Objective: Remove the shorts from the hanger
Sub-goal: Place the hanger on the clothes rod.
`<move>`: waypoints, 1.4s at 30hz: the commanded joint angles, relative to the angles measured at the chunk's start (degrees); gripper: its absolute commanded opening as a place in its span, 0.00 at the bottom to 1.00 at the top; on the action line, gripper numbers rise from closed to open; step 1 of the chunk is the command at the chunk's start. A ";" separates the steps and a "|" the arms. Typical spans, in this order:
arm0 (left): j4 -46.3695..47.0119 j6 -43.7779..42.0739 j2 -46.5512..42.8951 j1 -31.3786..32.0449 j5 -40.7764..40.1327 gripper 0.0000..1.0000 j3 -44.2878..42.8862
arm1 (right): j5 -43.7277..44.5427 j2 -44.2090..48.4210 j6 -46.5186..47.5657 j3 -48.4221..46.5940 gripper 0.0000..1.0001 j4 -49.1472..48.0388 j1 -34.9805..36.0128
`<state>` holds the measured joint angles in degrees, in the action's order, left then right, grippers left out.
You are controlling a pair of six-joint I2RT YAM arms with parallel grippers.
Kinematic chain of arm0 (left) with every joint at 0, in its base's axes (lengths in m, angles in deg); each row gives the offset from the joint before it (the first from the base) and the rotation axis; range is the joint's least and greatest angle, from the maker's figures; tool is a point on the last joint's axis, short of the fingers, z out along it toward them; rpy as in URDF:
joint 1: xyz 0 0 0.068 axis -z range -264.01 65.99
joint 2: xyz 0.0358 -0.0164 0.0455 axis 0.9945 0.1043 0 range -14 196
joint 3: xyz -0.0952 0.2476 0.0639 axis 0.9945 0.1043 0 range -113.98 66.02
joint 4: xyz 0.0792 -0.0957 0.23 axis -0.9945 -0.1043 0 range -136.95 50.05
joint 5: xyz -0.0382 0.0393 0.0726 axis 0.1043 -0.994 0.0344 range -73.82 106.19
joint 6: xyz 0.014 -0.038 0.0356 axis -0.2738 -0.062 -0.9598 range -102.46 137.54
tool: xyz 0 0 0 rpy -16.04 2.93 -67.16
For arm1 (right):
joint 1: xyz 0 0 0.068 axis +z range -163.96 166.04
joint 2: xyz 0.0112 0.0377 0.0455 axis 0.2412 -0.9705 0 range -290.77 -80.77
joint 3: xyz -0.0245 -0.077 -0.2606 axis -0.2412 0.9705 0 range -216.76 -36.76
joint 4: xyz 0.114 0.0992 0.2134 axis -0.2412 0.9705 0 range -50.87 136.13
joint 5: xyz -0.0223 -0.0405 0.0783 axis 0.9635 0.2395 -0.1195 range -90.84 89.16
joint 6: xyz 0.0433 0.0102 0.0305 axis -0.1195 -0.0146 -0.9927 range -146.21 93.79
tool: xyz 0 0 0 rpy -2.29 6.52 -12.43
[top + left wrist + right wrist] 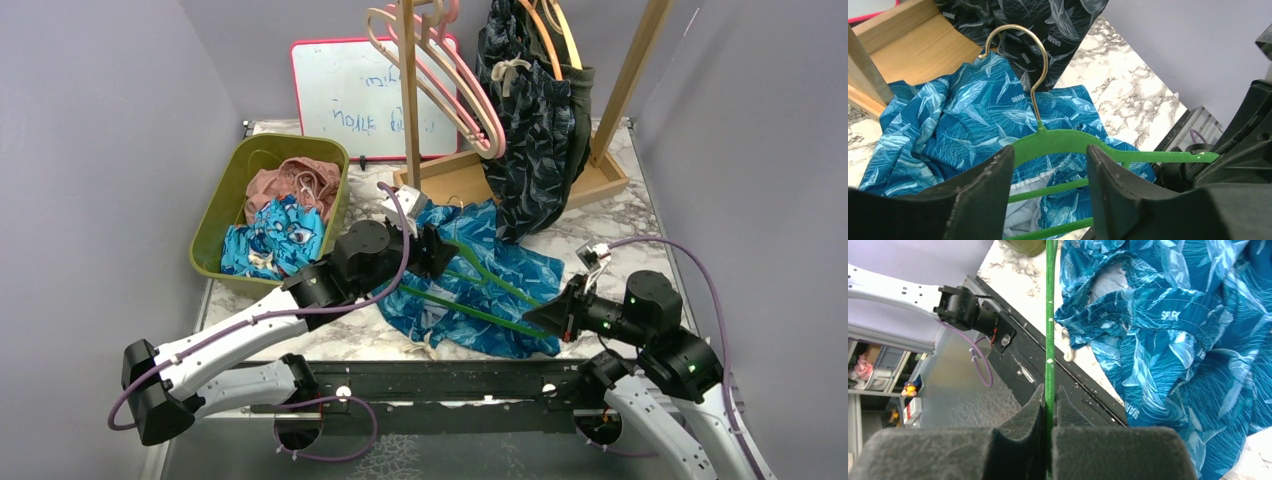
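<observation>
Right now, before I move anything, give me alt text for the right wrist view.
The right gripper is shut on a thin bar of the green hanger, which runs straight up the frame. To its right, the blue printed shorts lie crumpled on the marble table.

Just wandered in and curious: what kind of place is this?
Probably a robot test booth staged like a laundry corner: grey partition walls, a wooden clothes rack, and a green bin holding shorts.
</observation>
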<state>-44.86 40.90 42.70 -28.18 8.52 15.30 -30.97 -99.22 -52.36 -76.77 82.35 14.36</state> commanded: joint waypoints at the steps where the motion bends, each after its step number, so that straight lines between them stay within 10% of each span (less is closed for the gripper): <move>1: 0.20 0.34 0.47 -0.11 1.13 0.61 -0.57 | 7.42 1.86 -2.45 -1.08 0.01 1.86 -0.11; 14: -9.68 0.51 -11.36 -0.11 -10.55 0.98 5.77 | 26.59 3.40 -2.06 -10.28 0.01 3.94 -0.11; 42: -16.75 -11.66 -21.90 -0.07 -17.18 0.99 14.11 | 32.86 -16.99 17.79 -19.50 0.01 -15.63 -0.11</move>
<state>-60.25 30.73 20.43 -28.18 -7.87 29.62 -1.77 -113.87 -38.30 -92.59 73.39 14.36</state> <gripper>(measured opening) 0.989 0.035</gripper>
